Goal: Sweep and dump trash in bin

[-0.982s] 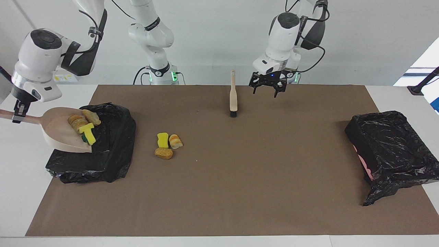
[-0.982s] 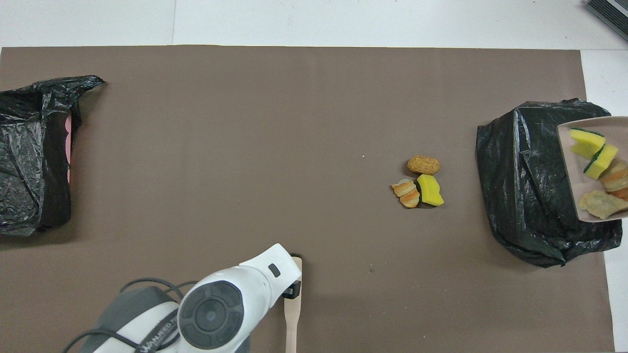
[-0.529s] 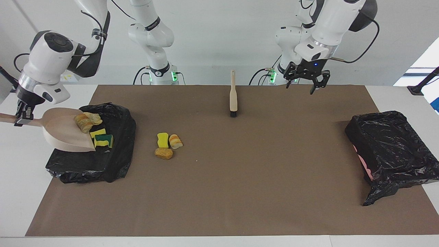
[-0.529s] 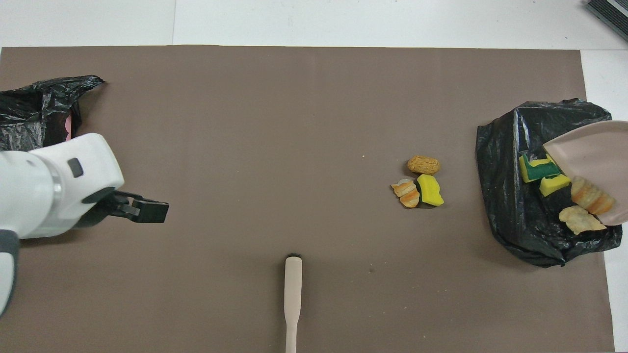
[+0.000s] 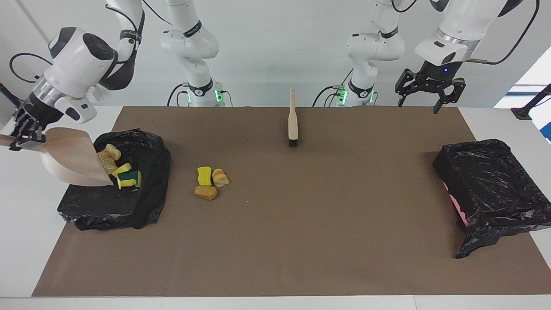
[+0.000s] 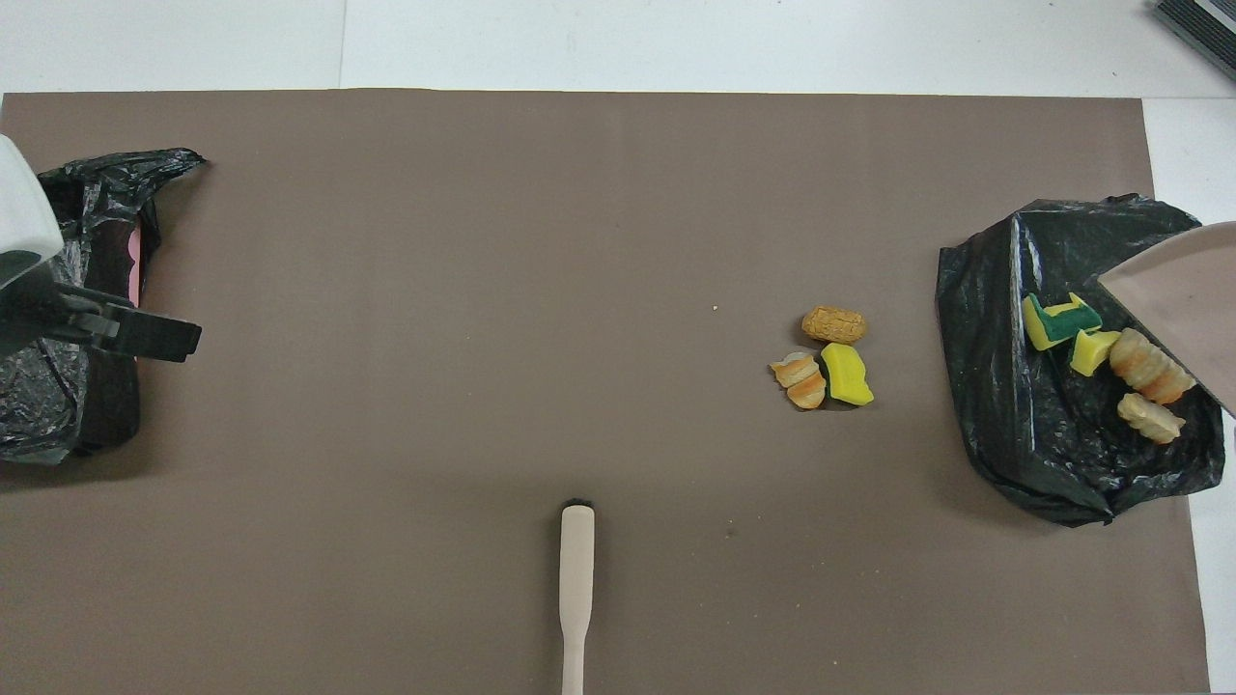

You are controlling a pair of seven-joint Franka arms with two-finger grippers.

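The brown paper-covered surface (image 5: 301, 224) carries two black plastic-lined bins. The right fingers (image 5: 21, 131), clamped on the handle of the steeply tipped beige plastic dustpan (image 5: 71, 159), hang over one bin (image 5: 129, 206), where four trash pieces (image 5: 122, 172) lie below the pan's lip. The left fingers (image 5: 428, 92), spread wide and empty, hover near the other bin (image 5: 495, 189). Three sponge and bread-like pieces (image 5: 210, 183) lie on the surface between the bins, nearer the right fingers, and a wooden brush (image 5: 292, 118) lies between the two fingers.
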